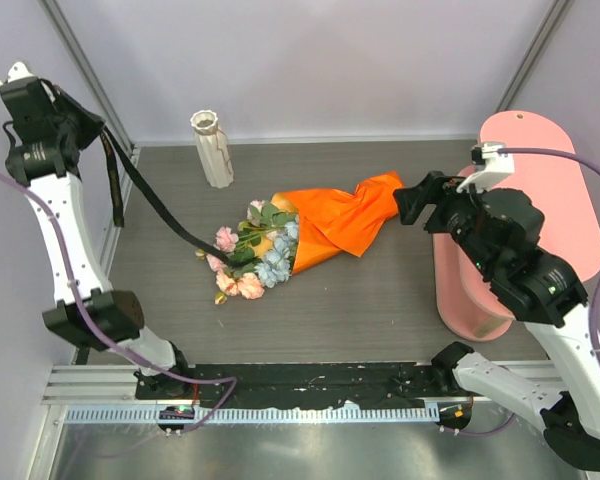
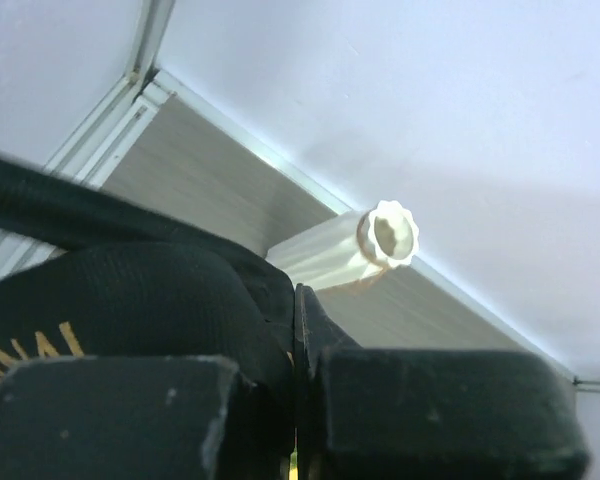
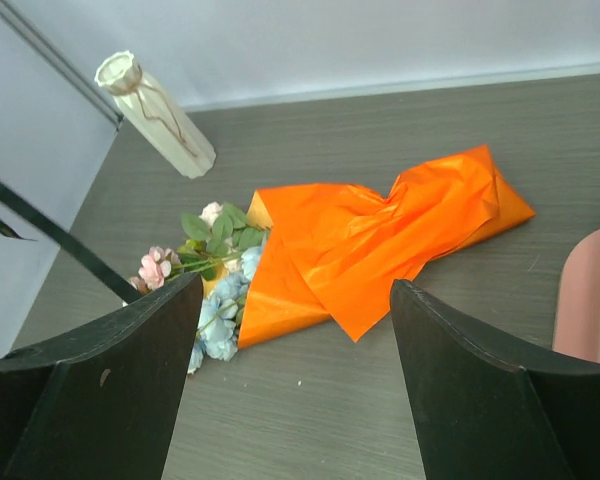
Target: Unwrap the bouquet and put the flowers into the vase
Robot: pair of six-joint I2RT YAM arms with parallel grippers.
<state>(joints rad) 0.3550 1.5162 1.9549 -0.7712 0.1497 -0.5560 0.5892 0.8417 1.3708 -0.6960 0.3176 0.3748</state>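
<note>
Pale walls (image 1: 330, 60) enclose a grey wood-grain tabletop (image 1: 380, 310), a pink oval stand (image 1: 540, 130) at right.

Ahead of the right gripper's (image 3: 295, 292) matt black jaws lay crinkled, faintly glossy orange paper (image 3: 380, 235), a ribbed matt vase (image 3: 165, 120) and a woodgrain tabletop (image 3: 430, 130).

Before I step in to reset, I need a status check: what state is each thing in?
left gripper: raised, shut on the black ribbon
right gripper: open, holding nothing
black ribbon: stretched from the left gripper down to the bouquet
bouquet: lying on its side, orange paper wrapped round the stems
vase: upright, no flowers inside
</note>
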